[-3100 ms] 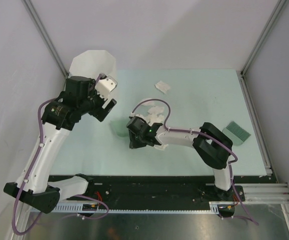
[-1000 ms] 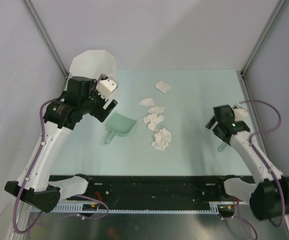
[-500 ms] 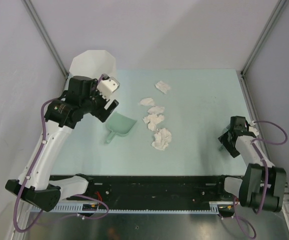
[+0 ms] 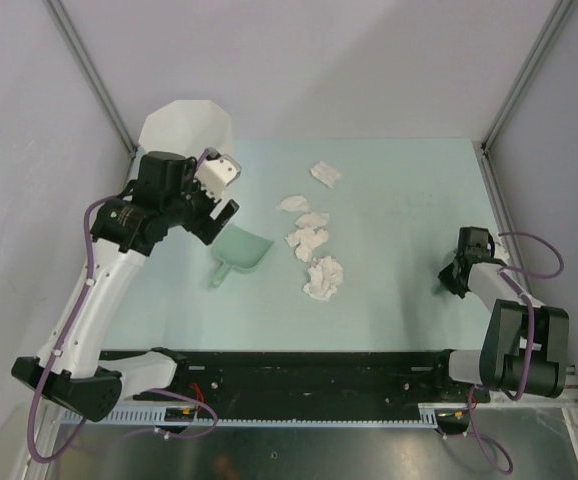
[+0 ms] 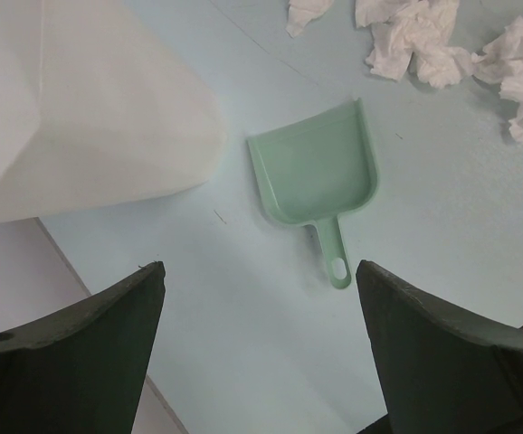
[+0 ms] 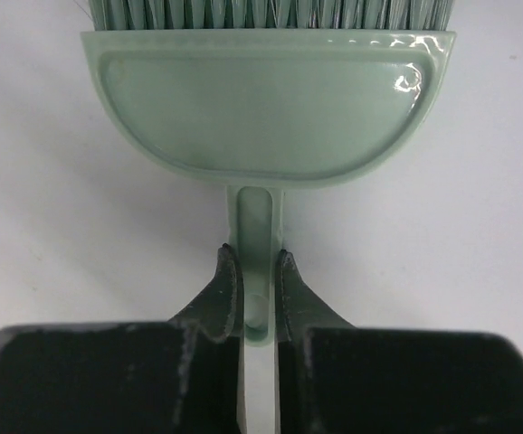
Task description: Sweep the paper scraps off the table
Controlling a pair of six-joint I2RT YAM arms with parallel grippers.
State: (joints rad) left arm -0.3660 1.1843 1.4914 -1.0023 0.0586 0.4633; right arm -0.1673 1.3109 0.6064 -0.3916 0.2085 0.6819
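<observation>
the right fingers point(image 6: 226, 287), spread a second ago, are now pinching the green brush point(image 6: 269, 108) by its handle at the right edge of the worktop point(image 4: 399, 190), the left fingers point(image 5: 71, 344) are hanging spread over the dustpan point(image 5: 314, 172), and the paper scraps point(image 4: 314, 255) are lying mid-worktop, ready for sweeping.

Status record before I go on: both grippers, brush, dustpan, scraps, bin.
left gripper: open, empty, near the dustpan
right gripper: shut on the brush handle, at the right side of the table
dustpan: lying flat, left of the scraps, not gripped
paper scraps: five wads, loose mid-table, none in the dustpan
white bin: far left corner
</observation>
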